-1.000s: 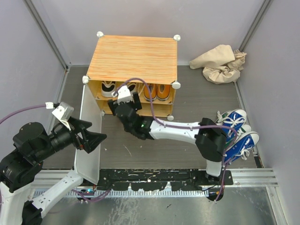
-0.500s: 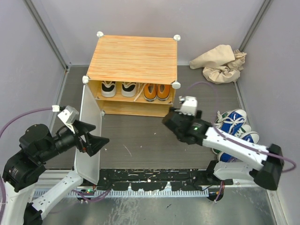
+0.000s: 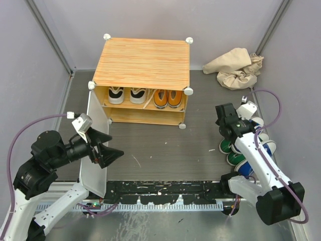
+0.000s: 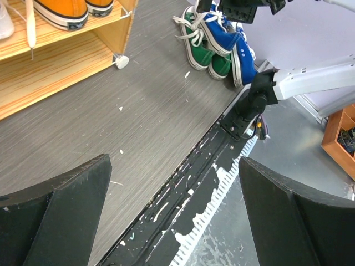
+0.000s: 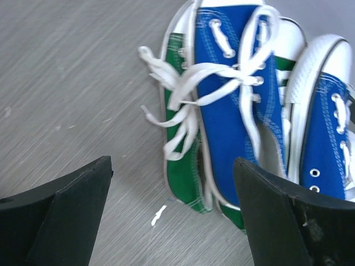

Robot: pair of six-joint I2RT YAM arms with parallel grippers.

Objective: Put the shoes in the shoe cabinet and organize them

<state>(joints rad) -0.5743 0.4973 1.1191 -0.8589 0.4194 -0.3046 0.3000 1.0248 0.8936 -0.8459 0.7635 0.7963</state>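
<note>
Grey tabletop [image 3: 150, 145], heap of sneakers [image 5: 233, 111]

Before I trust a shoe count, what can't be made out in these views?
- Top view: the right arm covers most of the loose shoes.
- Right wrist view: a blue shoe lies over a green shoe, showing only its edge.
- Top view: the cabinet hides its shelves' backs.
- Left wrist view: white shoe cut by the edge.

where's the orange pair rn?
Top view: the orange pair sits on the upper shelf of the shoe cabinet, in its right half, just right of the white-and-black pair. The left wrist view catches it at the top-left edge.
</note>
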